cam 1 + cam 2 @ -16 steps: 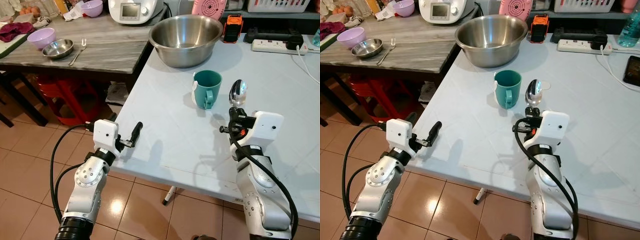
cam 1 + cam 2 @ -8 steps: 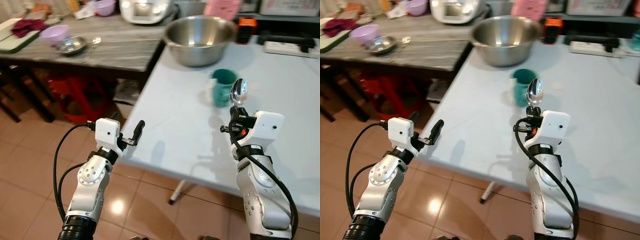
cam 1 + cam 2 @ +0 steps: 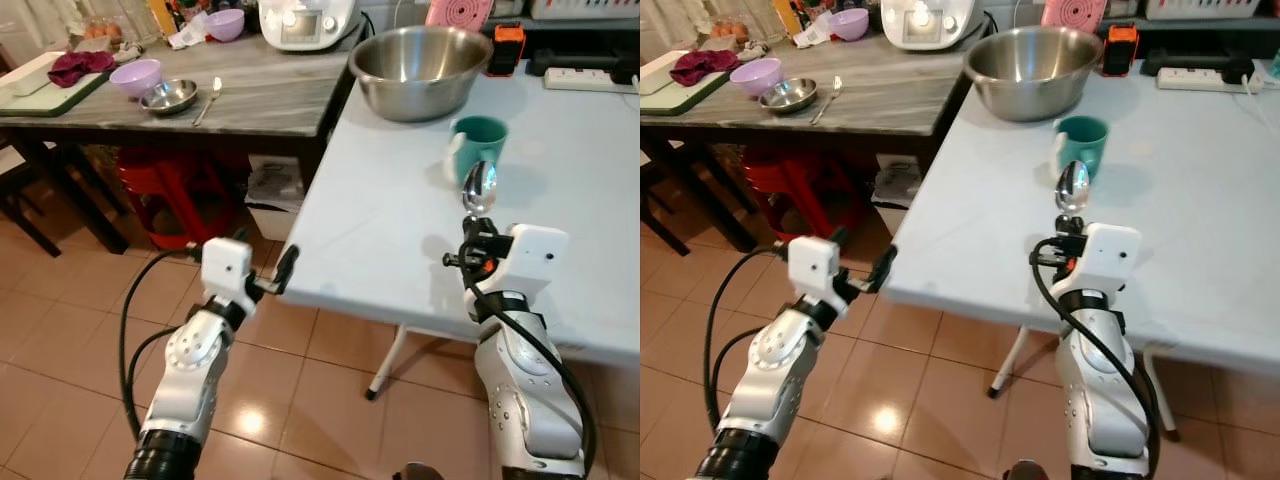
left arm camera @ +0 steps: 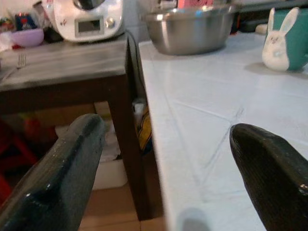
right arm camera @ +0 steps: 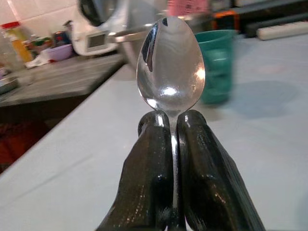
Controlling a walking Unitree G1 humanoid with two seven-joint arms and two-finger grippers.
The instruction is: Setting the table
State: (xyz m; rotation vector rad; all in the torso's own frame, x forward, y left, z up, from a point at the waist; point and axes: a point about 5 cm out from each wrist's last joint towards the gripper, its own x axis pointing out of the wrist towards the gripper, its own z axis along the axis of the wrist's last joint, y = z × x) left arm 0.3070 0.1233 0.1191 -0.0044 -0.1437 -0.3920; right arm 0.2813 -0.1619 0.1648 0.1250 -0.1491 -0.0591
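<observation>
My right pincer (image 3: 1072,228) is clamped tight on a spoon (image 3: 1072,187), bowl pointing up, held clear above the white tabletop (image 3: 970,210), I judge so I can carry it to a place setting. My left pincer (image 3: 282,275) gapes empty beside the tabletop's near corner. Just beyond the spoon stands a teal mug (image 3: 1082,143); farther off, a steel bowl (image 3: 1032,70) looks empty.

My glossy black right pincer (image 5: 173,144) pinches a mirror-bright metal spoon (image 5: 170,67). The pale surface (image 3: 400,230) looks smooth; the big steel bowl (image 3: 420,70) gleams; glossy floor tiles (image 3: 60,330).
</observation>
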